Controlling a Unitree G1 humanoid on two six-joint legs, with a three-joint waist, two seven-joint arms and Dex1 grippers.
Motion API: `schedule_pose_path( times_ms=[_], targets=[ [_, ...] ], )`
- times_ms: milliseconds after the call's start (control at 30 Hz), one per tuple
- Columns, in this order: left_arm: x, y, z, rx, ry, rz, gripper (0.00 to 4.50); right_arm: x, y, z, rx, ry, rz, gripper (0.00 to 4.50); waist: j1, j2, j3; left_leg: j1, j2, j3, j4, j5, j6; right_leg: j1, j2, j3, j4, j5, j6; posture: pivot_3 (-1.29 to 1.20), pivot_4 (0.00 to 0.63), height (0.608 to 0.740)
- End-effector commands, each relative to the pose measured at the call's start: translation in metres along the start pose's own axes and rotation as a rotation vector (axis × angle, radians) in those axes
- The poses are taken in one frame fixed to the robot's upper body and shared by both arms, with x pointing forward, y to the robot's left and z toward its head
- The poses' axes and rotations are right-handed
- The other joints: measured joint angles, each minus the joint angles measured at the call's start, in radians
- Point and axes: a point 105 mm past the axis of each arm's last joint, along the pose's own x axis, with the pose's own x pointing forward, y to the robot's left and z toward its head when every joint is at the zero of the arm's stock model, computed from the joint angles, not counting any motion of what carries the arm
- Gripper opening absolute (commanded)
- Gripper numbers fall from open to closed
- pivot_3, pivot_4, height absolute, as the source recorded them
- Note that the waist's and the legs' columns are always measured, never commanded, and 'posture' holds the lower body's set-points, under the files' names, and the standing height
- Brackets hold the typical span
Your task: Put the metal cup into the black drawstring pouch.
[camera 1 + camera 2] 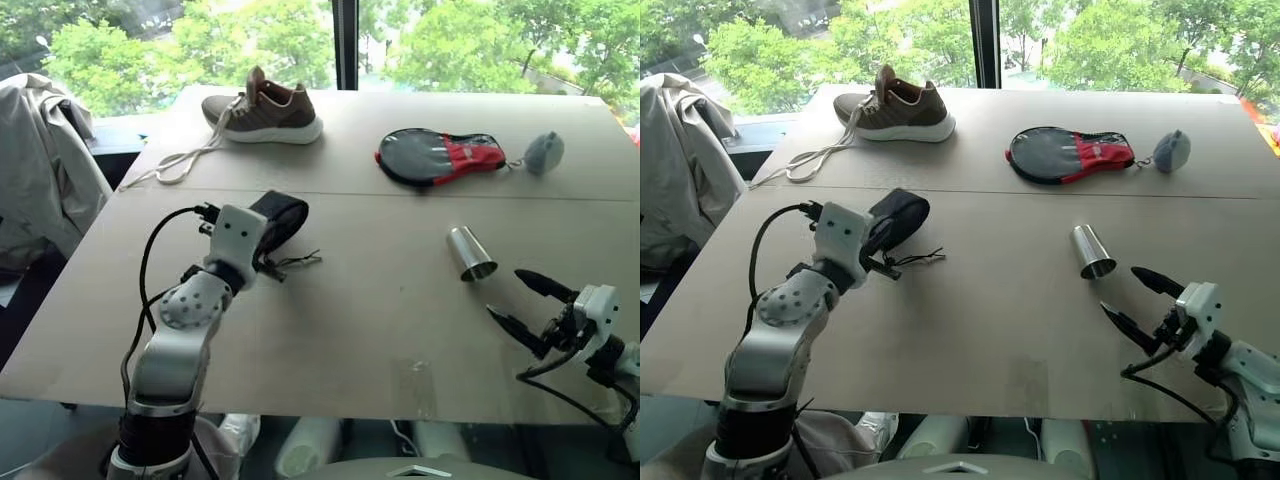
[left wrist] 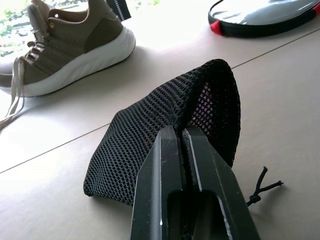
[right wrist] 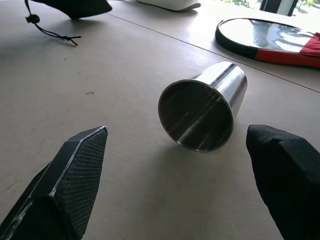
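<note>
Down at the near right edge, the right gripper [image 1: 522, 297] is held wide apart, nothing between its fingers, aimed at the metal cup [image 1: 470, 252] lying on its side on the table [image 1: 380, 300]. And the black drawstring pouch [image 1: 280, 220] is pinched tight by the left gripper [image 2: 182, 136], its cord [image 1: 298, 262] dangling.
</note>
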Motion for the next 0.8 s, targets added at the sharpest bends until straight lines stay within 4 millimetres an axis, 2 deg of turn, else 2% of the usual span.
schedule_pose_path(
  times_ms=[33,100,200,500,533,633,667,800],
  targets=[
    [0.004,0.003,0.014,0.012,-0.064,-0.043,0.04,0.01,-0.003,0.008,-0.058,-0.01,-0.064,4.5,-0.002,0.0,0.0,0.0,0.0,0.0,0.0,0.0,0.0,0.0,0.0,0.0,0.0,0.0,0.0,0.0,0.15,0.74],
    [0.008,0.003,0.016,-0.006,-0.074,-0.069,0.04,0.016,-0.004,0.011,-0.066,-0.015,-0.086,4.5,-0.004,0.0,0.0,0.0,0.0,0.0,0.0,0.0,0.0,0.0,0.0,0.0,0.0,0.0,0.0,0.0,0.15,0.74],
    [0.016,-0.001,0.018,-0.036,-0.079,-0.116,0.04,0.027,-0.017,0.008,-0.058,0.009,-0.192,4.5,-0.006,0.0,0.0,0.001,0.0,0.001,0.0,0.0,0.0,0.0,0.0,0.001,0.001,0.0,0.0,0.0,0.15,0.74],
    [0.026,-0.011,0.023,-0.13,-0.123,-0.247,0.04,0.057,-0.025,0.006,0.001,-0.004,-0.264,4.5,-0.006,0.0,0.0,0.001,0.0,0.001,0.0,0.002,0.003,-0.001,0.001,0.001,0.001,0.0,0.0,0.0,0.15,0.74],
    [0.026,-0.012,0.024,-0.139,-0.126,-0.254,0.0,0.058,-0.025,0.006,0.002,-0.01,-0.269,3.94,-0.006,0.0,0.0,0.0,0.0,0.001,0.0,0.002,0.003,-0.001,0.001,0.001,0.001,0.0,0.0,0.0,0.15,0.74],
    [0.028,-0.01,0.028,-0.15,-0.137,-0.282,0.0,0.062,-0.024,0.007,0.024,-0.014,-0.277,2.64,-0.006,0.0,0.0,0.0,0.0,0.001,0.0,0.002,0.003,-0.001,0.001,0.001,0.001,0.0,-0.001,0.0,0.15,0.74],
    [0.028,-0.011,0.029,-0.154,-0.141,-0.3,0.0,0.063,-0.024,0.007,0.028,-0.016,-0.277,2.01,-0.007,0.0,0.0,0.0,0.0,0.001,-0.001,0.002,0.003,-0.001,0.001,0.001,0.001,0.0,-0.001,0.0,0.15,0.74],
    [0.027,-0.016,0.028,-0.171,-0.139,-0.366,0.0,0.066,-0.023,0.008,0.023,-0.021,-0.261,0.28,-0.01,0.0,0.0,0.0,0.0,0.001,-0.001,0.002,0.003,-0.001,0.001,0.001,0.001,0.001,-0.001,0.0,0.15,0.74]
  ],
)
